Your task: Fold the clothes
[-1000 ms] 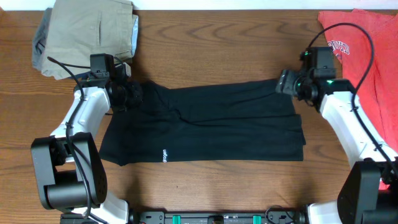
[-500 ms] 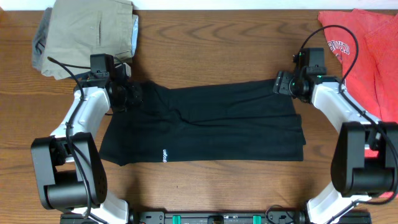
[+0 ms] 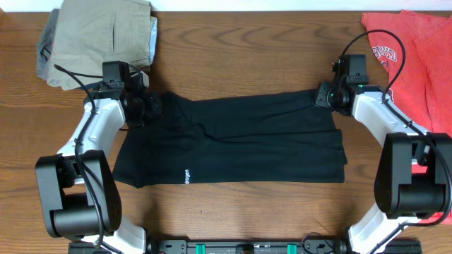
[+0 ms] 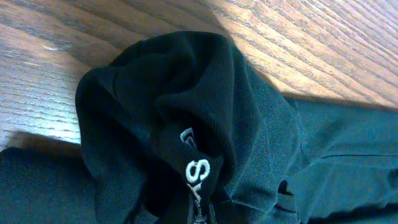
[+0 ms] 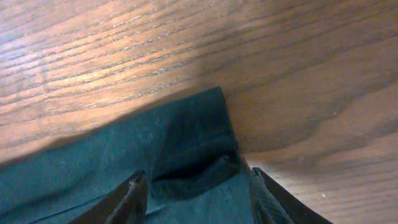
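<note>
The black shirt (image 3: 233, 141) lies flat on the wooden table as a long band, with white lettering (image 3: 186, 176) near its front edge. My left gripper (image 3: 145, 107) is at the shirt's far left corner, shut on a bunched lump of black fabric (image 4: 186, 106) with white letters on it; the fingers are mostly buried. My right gripper (image 3: 323, 95) is at the far right corner. Its two fingers (image 5: 199, 196) stand apart on either side of the shirt's corner (image 5: 180, 143), which lies flat on the wood.
Folded khaki trousers (image 3: 99, 35) lie at the far left, just behind my left gripper. A red-orange T-shirt (image 3: 417, 63) with white print lies at the far right edge, under the right arm's cable. Bare wood (image 3: 240, 56) lies behind the shirt.
My right arm has swung inward and the gripper has shifted slightly left onto the shirt's far right corner. The left gripper and the shirt have not moved.
</note>
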`<action>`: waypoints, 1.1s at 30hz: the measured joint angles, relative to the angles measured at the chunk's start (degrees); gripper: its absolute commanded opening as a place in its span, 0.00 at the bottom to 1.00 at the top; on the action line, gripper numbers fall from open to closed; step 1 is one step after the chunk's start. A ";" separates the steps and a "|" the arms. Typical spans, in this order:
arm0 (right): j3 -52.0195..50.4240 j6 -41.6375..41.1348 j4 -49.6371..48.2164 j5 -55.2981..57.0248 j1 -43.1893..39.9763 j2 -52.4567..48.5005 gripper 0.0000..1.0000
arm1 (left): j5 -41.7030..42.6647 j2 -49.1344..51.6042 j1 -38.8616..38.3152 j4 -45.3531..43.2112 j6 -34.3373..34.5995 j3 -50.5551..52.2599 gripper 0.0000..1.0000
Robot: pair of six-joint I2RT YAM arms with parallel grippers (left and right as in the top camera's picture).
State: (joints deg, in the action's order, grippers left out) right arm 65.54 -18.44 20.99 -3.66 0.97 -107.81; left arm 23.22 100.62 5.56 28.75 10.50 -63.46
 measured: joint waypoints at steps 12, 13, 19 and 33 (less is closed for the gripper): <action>0.09 -0.92 -2.01 -0.66 0.11 -2.58 0.40 | 0.00 -0.02 0.00 0.02 0.00 0.00 0.06; 0.09 -0.90 -2.03 -0.66 0.11 -2.58 0.37 | -0.02 0.00 0.00 0.00 0.00 0.00 0.06; 0.09 -1.38 -2.01 -0.52 0.11 -2.58 0.22 | 0.00 -0.02 0.00 0.00 0.00 0.00 0.06; 0.09 -1.60 -1.31 0.11 0.09 -2.58 0.01 | 0.00 -1.33 0.00 0.02 0.00 0.02 0.06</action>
State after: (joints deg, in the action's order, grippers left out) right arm 65.63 -20.03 19.68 -3.55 1.06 -110.39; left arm 23.22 99.29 5.56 28.77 10.50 -63.44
